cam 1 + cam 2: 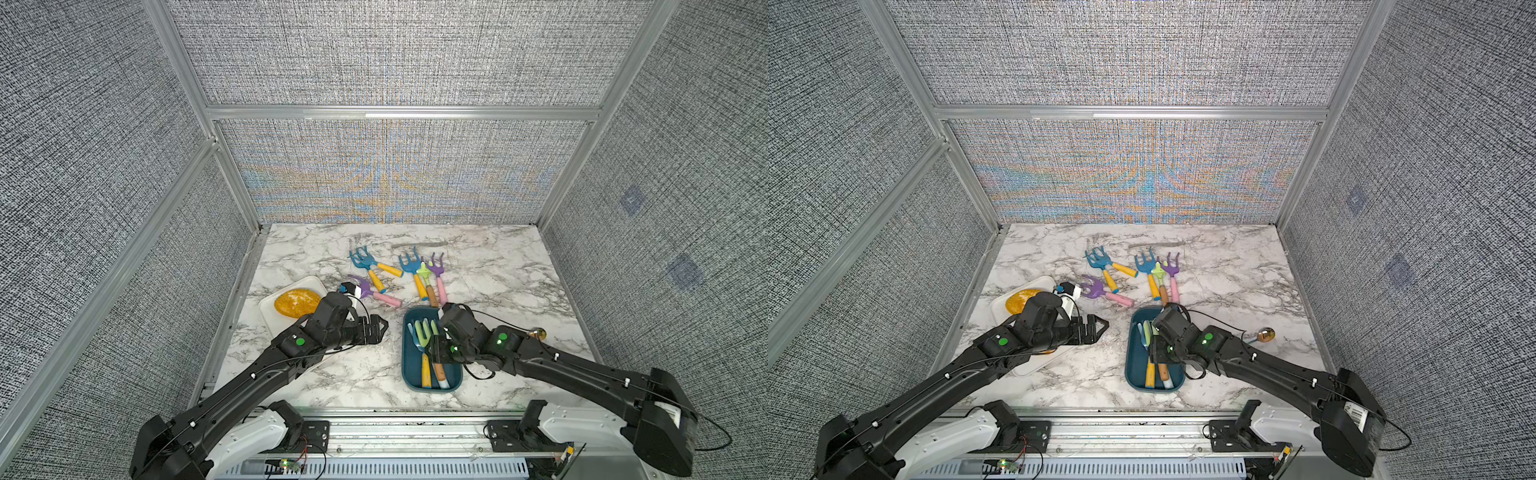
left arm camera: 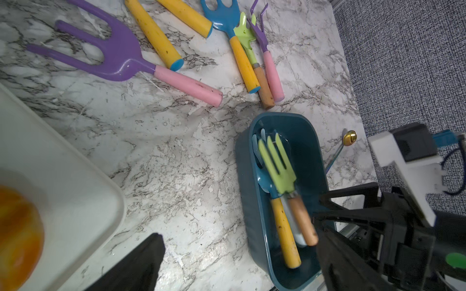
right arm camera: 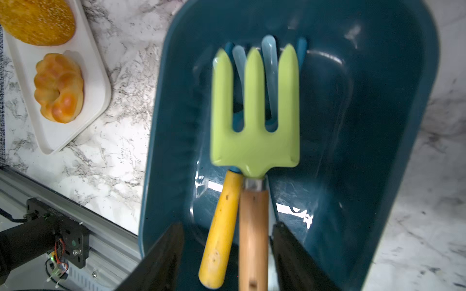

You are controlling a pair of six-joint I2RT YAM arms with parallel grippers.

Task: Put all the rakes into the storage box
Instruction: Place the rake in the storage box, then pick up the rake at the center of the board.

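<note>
At the far left a white rectangular tray is sitting on the marble-patterned table, carrying an orange-brown bread roll. Just beside it the left gripper is hovering above bare tabletop with its jaws spread and nothing between them. Beyond it, a purple rake with a pink handle is lying loose among several other bright toy rakes. Further right, the shallow dark teal-blue plastic storage box is resting near the front edge. Inside it the lime-green rake, with three flat tines, is lying lengthwise on top of a blue rake with a yellow handle, tines pointing at the far end wall. The right gripper is hanging low over the box with its jaws parted, one on each side of the green rake's round wooden handle and not pinching it. The rake is looking light and rigid. Its glossy painted head is probably slippery and awkwardly flat, so the matte wooden handle, taken near its middle, is likely the surest hold. At the far right, well apart from the box, a small golden round-headed object is lying on the table.
</note>
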